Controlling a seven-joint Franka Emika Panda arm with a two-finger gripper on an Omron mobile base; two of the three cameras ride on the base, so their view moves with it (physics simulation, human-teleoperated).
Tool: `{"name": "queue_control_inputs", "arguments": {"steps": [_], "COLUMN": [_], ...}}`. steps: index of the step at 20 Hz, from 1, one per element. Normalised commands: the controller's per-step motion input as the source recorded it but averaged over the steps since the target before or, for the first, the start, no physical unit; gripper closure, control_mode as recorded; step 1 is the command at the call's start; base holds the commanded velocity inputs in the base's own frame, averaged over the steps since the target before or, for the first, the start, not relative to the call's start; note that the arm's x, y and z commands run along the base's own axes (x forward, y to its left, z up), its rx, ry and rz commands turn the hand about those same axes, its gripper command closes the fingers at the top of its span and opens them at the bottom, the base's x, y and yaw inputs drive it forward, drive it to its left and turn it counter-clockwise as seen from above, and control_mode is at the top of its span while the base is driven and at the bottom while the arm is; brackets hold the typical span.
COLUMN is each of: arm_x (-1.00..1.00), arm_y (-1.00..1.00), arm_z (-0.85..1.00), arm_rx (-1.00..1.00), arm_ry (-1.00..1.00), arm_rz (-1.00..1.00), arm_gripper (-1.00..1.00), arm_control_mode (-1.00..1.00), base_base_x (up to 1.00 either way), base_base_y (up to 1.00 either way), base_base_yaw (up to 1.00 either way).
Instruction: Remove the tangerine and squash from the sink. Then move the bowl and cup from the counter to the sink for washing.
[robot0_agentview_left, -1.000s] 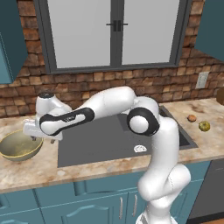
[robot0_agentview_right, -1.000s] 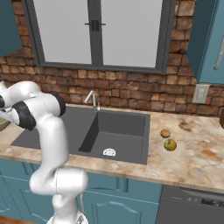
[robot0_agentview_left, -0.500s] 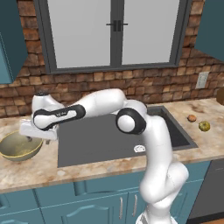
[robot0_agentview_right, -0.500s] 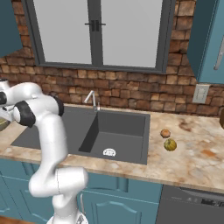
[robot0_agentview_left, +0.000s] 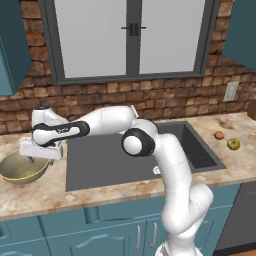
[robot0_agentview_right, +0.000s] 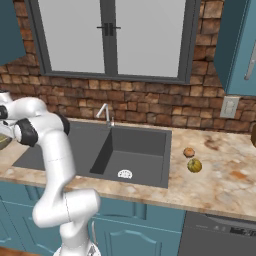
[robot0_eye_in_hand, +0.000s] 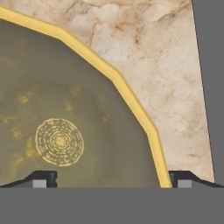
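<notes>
Released pincer (robot0_eye_in_hand: 109, 177) hangs over the shallow olive bowl's (robot0_agentview_left: 20, 169) thin yellow rim, on the mottled stone bench (robot0_agentview_left: 45, 192) beside the sink (robot0_agentview_left: 115, 160).

Bowl (robot0_eye_in_hand: 78, 109) — dull brass sheen; counter (robot0_eye_in_hand: 166, 65) — mottled polished stone.

Hand (robot0_eye_in_hand: 109, 179) wide open, arm outstretched

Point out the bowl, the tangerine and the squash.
bowl (robot0_agentview_left: 20, 170): left base view, inner wall.
tangerine (robot0_agentview_right: 188, 152): right base view, its middle, on the counter.
squash (robot0_agentview_right: 194, 165): right base view, its middle, on the counter.
</notes>
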Motion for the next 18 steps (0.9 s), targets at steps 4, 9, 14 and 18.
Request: {"name": "queue_control_inputs", "arguments": {"steps": [4,9,14,18], "arm_x": [0.0,0.0,0.0,-0.01], "arm_y": [0.06,0.04,0.0,0.0], "arm_z": [-0.13,-0.14,-0.16,-0.19], "arm_rx": [-0.09,-0.07,-0.06,-0.03], "arm_ry": [0.0,0.0,-0.04,-0.06], "arm_rz": [-0.02,-0.04,-0.07,-0.09], "arm_gripper": [-1.0,-1.0,-1.0,-1.0], "arm_control_mode": [-1.0,-1.0,-1.0,-1.0], "base_base_x": [0.0,0.0,0.0,0.0], "base_base_y": [0.0,0.0,0.0,0.0], "base_base_yaw": [0.0,0.0,0.0,0.0]}}
